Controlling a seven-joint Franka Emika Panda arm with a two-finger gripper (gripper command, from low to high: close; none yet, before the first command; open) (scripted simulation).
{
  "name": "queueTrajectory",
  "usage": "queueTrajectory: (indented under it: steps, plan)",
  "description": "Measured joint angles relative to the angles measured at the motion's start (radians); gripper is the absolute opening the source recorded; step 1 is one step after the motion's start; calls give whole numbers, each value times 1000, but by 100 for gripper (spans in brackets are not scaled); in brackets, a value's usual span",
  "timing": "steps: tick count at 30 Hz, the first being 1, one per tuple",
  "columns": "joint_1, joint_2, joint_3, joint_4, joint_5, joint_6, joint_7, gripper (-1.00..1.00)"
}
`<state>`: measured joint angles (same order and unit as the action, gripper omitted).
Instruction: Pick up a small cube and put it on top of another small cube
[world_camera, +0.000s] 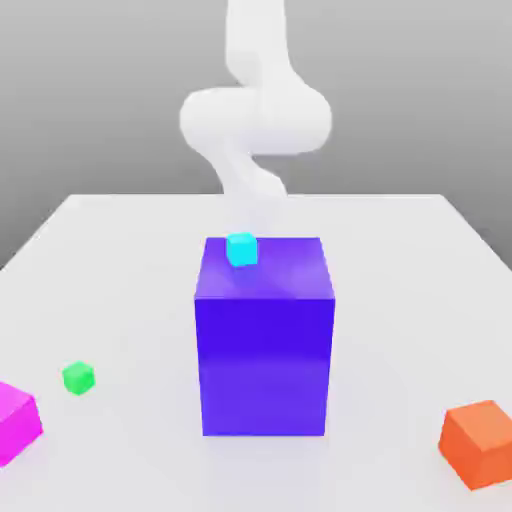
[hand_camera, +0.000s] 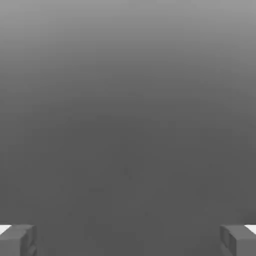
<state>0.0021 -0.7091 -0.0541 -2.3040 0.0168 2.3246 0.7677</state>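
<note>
Magenta cube and green cube, both on bench
Magenta cube (world_camera: 17, 424) at the exterior view's left edge, near smaller green cube (world_camera: 79, 378); bench (world_camera: 390, 300) white; hand (hand_camera: 128, 242) spread wide

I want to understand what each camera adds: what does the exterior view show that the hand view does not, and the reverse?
Exterior view: the blue block with the cyan cube on top, the magenta cube, green cube and orange cube on the pale table.
Hand view: the gripper, open, holding nothing.
Both: part of the robot, grey background.
</note>
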Motion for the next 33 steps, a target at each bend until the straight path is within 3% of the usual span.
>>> queueTrajectory:
  steps: [18, 28, 32, 33]
  plan:
    - [-79, 659, -332, -30, 209, 180, -300, 0]
    - [-227, 1005, -391, -47, 266, 293, -422, 0]
    - [-302, 1149, -312, -23, 362, 393, -497, 0]
    - [-317, 1174, -294, -18, 380, 411, -511, -100]
